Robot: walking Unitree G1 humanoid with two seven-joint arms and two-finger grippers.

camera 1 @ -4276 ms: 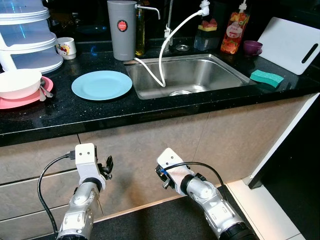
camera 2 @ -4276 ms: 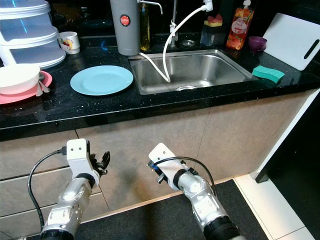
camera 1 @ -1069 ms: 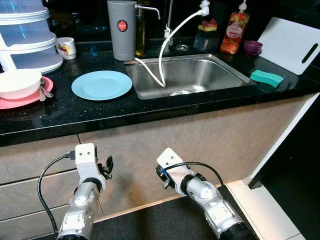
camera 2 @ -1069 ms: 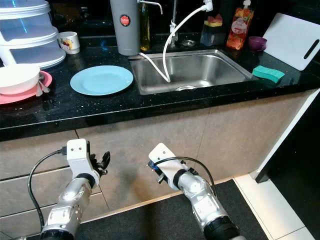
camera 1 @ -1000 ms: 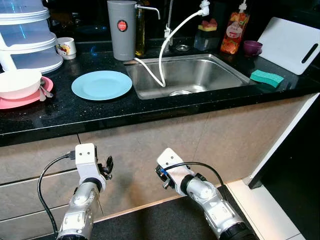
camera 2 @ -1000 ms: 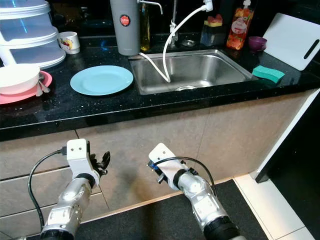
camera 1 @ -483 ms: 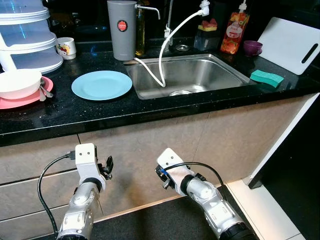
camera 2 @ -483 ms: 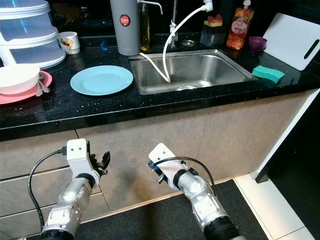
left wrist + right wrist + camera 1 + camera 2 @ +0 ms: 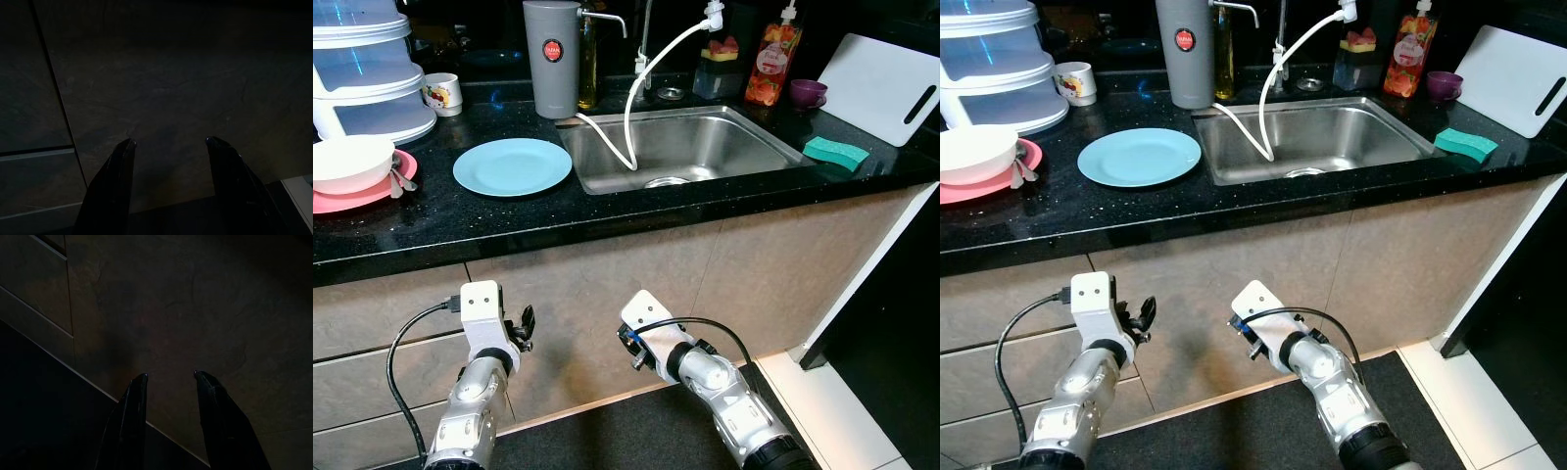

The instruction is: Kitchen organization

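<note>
Hanging low before the cabinet front [image 9: 607,284], your left gripper [image 9: 168,142] and right gripper [image 9: 168,374] both had fingers spread, empty (wrist views dark). The blue plate [image 9: 513,165] lay on the table [image 9: 509,220], beside the sink's [image 9: 705,147] left edge.

The right gripper [image 9: 168,378] points at a dim stone-look cabinet front [image 9: 195,308], its two black fingers [image 9: 131,421] spread apart with nothing between them. Toward ten o'clock a thin seam marks a cabinet panel [image 9: 29,289] (the edge is faint in the shade). From eight o'clock to six o'clock runs the dark floor [image 9: 44,406], meeting the cabinet base along a slanted line.
</note>
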